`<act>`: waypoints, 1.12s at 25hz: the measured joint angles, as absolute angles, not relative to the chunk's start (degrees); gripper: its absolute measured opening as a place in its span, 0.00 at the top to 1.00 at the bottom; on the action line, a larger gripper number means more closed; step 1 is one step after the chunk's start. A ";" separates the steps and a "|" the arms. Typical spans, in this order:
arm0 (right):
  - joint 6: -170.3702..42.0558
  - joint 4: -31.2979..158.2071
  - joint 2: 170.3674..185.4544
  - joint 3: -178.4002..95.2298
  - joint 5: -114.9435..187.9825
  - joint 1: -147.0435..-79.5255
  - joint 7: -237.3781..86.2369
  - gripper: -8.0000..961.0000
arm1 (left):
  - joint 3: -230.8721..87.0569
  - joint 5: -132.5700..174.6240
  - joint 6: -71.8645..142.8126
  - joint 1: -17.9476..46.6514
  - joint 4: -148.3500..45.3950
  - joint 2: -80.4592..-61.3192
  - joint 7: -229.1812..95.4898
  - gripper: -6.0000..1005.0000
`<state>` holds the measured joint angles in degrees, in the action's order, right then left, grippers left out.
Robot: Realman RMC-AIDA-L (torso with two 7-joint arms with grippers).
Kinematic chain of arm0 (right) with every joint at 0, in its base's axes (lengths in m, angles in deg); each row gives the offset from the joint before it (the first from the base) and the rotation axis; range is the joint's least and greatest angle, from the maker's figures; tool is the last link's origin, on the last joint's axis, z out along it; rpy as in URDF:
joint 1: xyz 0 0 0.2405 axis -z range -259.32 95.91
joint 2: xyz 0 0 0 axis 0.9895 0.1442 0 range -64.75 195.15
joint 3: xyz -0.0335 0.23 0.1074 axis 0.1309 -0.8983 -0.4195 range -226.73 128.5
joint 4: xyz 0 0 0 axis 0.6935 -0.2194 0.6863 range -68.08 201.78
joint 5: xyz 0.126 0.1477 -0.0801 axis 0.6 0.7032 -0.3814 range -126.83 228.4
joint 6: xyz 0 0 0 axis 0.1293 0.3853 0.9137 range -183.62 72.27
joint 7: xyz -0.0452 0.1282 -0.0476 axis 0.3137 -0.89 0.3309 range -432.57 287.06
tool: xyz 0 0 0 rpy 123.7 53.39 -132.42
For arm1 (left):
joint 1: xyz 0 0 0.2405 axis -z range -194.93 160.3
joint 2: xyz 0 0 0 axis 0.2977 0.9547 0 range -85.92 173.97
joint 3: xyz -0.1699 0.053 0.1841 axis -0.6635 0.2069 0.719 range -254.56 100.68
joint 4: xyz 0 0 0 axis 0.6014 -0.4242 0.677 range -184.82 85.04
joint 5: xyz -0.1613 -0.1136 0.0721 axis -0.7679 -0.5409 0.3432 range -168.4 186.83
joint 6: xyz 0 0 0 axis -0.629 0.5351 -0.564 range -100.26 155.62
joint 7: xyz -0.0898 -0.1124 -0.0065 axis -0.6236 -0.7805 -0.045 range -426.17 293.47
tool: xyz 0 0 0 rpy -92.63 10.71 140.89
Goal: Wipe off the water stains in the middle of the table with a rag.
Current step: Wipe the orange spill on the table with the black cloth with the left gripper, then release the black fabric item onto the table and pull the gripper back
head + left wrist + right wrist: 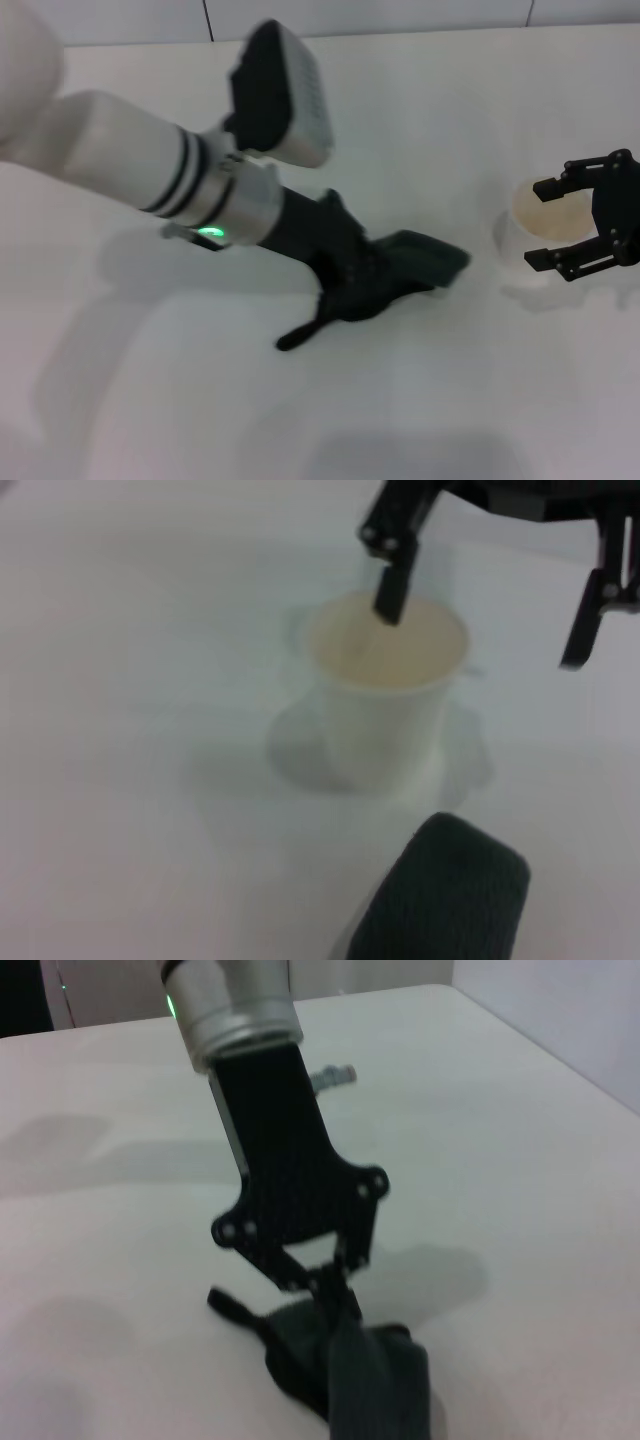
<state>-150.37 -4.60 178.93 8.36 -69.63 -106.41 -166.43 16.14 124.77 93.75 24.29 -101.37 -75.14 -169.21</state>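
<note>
The dark green-black rag (405, 262) lies bunched in the middle of the white table (450, 120), its thin tail (296, 337) trailing toward me. My left gripper (362, 285) reaches down from the left and is shut on the rag, pressing it onto the tabletop. The right wrist view shows the same grip, the fingers sunk into the rag (345, 1375). The water stains are hidden. At the right edge my right gripper (556, 225) stands open around the top of a white paper cup (535, 240).
The paper cup (385, 695) holds pale liquid and stands a short way right of the rag's end (445, 900). The right gripper (482, 630) hangs over its rim. The table's far edge meets a wall at the top of the head view.
</note>
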 joint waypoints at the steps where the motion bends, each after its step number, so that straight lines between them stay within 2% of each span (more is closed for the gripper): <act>1: -150.38 -4.61 178.99 8.39 -69.63 -106.41 -166.37 0.11 | 14.03 128.77 96.16 20.43 -107.30 -75.33 -170.72 0.96; 10: -150.78 -4.82 179.12 8.55 -69.61 -106.19 -165.92 0.11 | 7.48 136.12 108.00 11.73 -121.47 -75.15 -172.39 0.96; 22: -150.67 -4.96 179.18 8.21 -69.18 -105.70 -165.92 0.11 | -0.39 141.95 114.22 6.48 -126.48 -74.95 -171.05 0.96; 28: -150.59 -4.96 179.37 8.19 -69.12 -105.69 -165.91 0.11 | -0.51 143.21 114.26 5.88 -126.18 -75.18 -170.79 0.96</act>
<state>-150.59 -4.96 179.37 8.19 -69.12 -105.69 -165.91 -0.51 143.21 114.26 5.88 -126.18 -75.18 -170.79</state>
